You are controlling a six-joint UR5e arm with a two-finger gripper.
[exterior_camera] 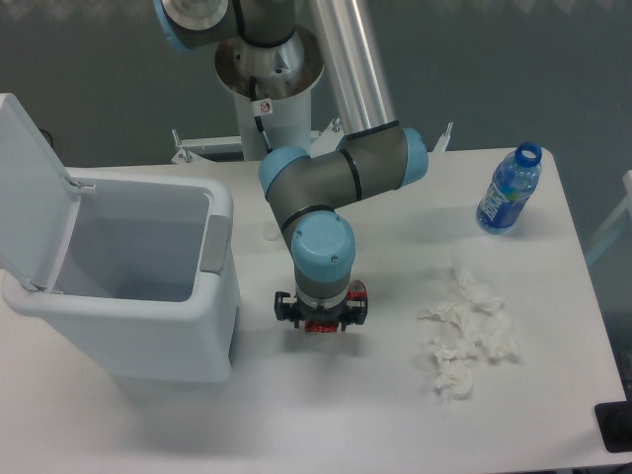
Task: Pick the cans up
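Now I am holding my gripper [321,318] right over the red can [341,308], but I cannot tell if it is squeezing, so the can may be slipping out.

The arm folds down from its base at the back, elbow bent, blue-capped wrist pointing straight down. The gripper [321,318] hangs directly beneath that wrist, its black fingers [284,309] spread out to either side. The wrist housing hides the fingertips from above, so whether they're pressing on anything between them can't be made out.
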